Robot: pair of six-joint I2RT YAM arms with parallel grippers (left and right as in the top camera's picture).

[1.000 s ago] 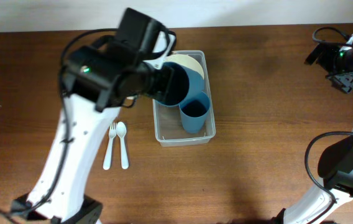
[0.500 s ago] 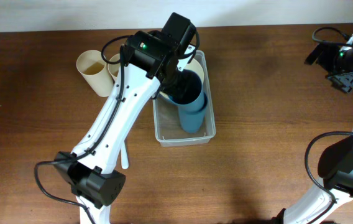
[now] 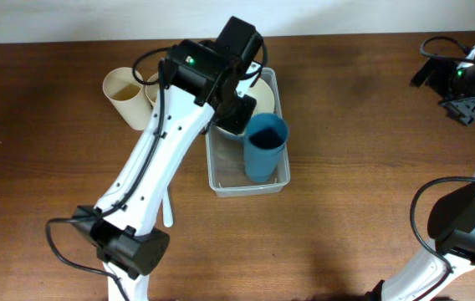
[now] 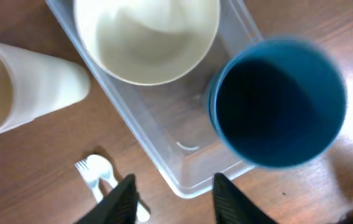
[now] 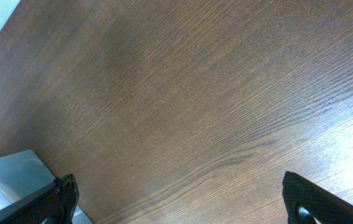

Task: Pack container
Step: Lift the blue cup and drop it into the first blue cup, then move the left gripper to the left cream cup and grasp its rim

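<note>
The clear plastic container (image 3: 250,182) lies in the middle of the table. A cream bowl (image 4: 145,34) sits in its far end, and a blue cup (image 3: 264,140) stands upright in its near end. In the left wrist view the blue cup (image 4: 276,102) appears nested in a second blue cup. My left gripper (image 4: 178,202) is open and empty above the container's rim (image 4: 214,180), with its wrist (image 3: 237,109) over the bowl. My right gripper (image 5: 183,205) is open and empty at the far right (image 3: 463,100), well away from the container.
Two cream cups (image 3: 125,96) stand upright to the left of the container; one shows in the left wrist view (image 4: 21,87). A white fork and spoon (image 4: 96,174) lie on the table left of the container, mostly under my left arm in the overhead view.
My left gripper carried a blue cup down into the container and let go of it. The cup now stands in the near end. The right arm has not moved.
</note>
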